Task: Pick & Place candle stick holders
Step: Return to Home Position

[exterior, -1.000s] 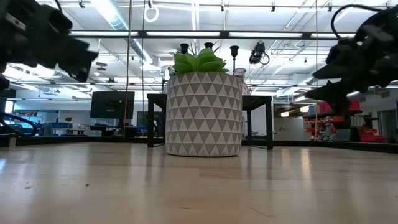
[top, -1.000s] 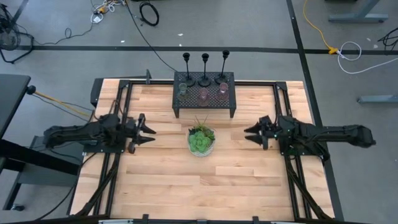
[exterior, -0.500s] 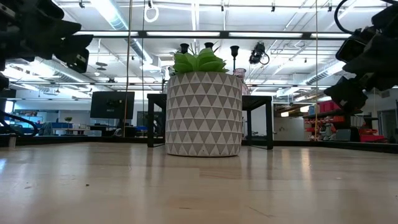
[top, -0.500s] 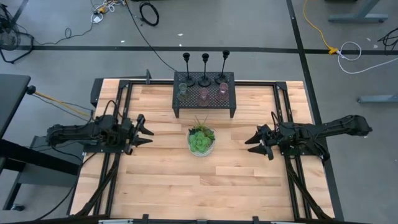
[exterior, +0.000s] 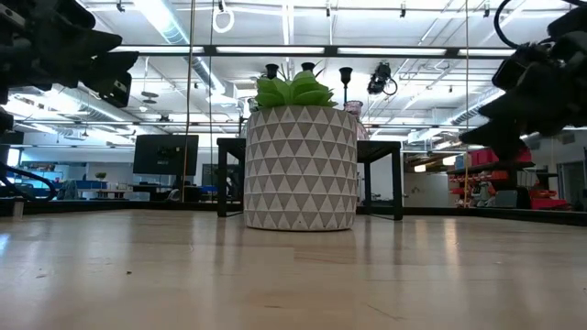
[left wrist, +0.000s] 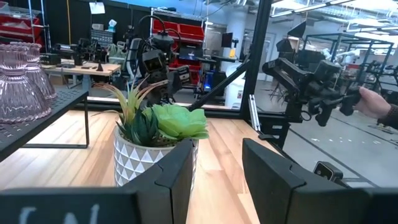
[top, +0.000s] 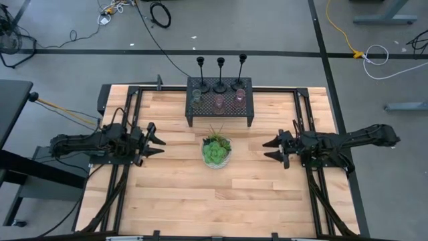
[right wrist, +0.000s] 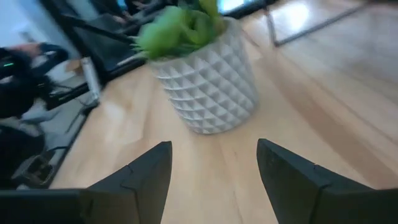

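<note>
Plenty of bare wood is being left free on the light wooden table (top: 180, 194), most of all on the near half. A green plant in a white patterned pot (top: 217, 152) is standing in the middle, with open room on both sides of it. A black mesh rack (top: 246, 109) is sitting at the middle of the far edge.

The left gripper (top: 159, 146) is being held above the wood on the left side, pointing at the plant and well apart from it. Its two fingers (left wrist: 177, 177) are being held apart, and nothing is between them. The right gripper (top: 267, 149) is being held the same way on the right side. Its fingers (right wrist: 134, 180) are partly open, with nothing between them.

Three slim black candle stick holders with round bases (top: 220, 86) are standing in a row along the back of the rack. Three small round glass cups (top: 219, 102), one greenish and two pink, are lined up just in front of them, one cup by each holder. All six are well apart from both sets of fingers, farther back than the plant. In the left wrist view a ribbed pink glass cup (left wrist: 18, 81) is showing on the rack, beyond the fingers and off to one side.
</note>
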`<state>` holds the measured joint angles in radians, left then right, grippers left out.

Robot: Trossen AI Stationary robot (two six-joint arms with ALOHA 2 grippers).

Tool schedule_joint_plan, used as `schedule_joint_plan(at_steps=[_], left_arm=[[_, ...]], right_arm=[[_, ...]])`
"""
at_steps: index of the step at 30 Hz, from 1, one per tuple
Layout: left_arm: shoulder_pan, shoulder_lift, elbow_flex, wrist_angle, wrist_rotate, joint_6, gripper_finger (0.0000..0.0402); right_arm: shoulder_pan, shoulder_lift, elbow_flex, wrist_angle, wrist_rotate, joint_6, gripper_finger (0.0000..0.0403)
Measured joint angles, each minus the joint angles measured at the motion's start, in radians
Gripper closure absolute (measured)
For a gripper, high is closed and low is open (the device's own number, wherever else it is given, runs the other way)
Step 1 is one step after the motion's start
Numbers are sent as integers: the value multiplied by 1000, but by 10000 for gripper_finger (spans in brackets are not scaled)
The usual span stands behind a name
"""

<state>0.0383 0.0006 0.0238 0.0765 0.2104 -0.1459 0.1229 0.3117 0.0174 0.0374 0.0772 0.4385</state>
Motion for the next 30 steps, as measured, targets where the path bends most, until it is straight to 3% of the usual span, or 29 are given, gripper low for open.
schedule_joint_plan(at_steps=[8, 13, 18, 24, 30], left_arm=[[0, 0, 0, 0, 0, 0, 259], [0, 0, 0, 1, 0, 0, 259], [-4, 0, 0, 1, 0, 0, 259], [-4, 4, 1, 2, 0, 0, 259], [-4, 6, 2, 2, 0, 0, 259]], right_arm=[[-11, -114, 0, 352, -130, -429, 167], [-13, -159, 0, 428, -193, -650, 167], [-22, -176, 0, 413, -176, -721, 167], [-22, -165, 0, 386, -88, -675, 167], [-22, -165, 0, 386, -85, -657, 167]])
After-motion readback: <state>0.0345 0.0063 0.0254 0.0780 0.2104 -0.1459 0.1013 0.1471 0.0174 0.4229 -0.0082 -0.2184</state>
